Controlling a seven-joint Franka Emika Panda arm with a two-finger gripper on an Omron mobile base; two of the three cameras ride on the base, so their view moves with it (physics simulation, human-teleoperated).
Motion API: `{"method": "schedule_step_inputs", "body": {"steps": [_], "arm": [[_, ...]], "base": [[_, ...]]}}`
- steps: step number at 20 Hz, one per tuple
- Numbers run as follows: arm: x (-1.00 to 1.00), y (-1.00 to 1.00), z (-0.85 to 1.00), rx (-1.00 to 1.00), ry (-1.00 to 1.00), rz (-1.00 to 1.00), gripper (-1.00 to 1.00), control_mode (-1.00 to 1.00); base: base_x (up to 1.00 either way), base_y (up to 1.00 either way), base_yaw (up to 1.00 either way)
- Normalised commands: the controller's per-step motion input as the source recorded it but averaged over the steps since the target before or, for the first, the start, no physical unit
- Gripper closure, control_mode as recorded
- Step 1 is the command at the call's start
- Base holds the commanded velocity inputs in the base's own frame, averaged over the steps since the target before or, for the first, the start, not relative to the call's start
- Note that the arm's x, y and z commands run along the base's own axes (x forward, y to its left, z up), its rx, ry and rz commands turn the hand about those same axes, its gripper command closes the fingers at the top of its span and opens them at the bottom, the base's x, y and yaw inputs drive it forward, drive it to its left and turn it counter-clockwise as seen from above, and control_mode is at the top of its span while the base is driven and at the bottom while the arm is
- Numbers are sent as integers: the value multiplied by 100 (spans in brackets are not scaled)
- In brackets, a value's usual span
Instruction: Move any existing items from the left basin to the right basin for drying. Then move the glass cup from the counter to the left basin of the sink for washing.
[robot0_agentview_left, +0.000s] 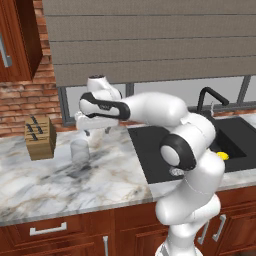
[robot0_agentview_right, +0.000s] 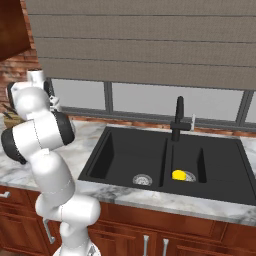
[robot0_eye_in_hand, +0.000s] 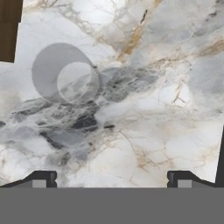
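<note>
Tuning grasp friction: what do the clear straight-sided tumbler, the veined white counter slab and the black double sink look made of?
Clear straight-sided tumbler: looks like colourless glass, since the veining shows through its wall. Veined white counter slab: polished marble look, grey and tan veins; could be a print. Black double sink: matte black with no glints, composite or coated metal, can't tell which.

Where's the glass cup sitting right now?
The glass cup stands upright on the marble counter, left of the sink and just right of the wooden knife block, with the open gripper hovering above it.
</note>
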Motion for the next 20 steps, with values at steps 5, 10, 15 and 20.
{"method": "schedule_step_inputs", "body": {"steps": [5, 10, 15, 20], "arm": [[26, 1, 0, 0, 1, 0, -100, -100], [26, 1, 0, 0, 1, 0, -100, -100], [26, 5, 0, 0, 2, 0, -100, -100], [24, 4, 0, 0, 1, 0, -100, -100]], "base": [[0, 0, 0], [0, 0, 0], [0, 0, 0], [0, 0, 0]]}}
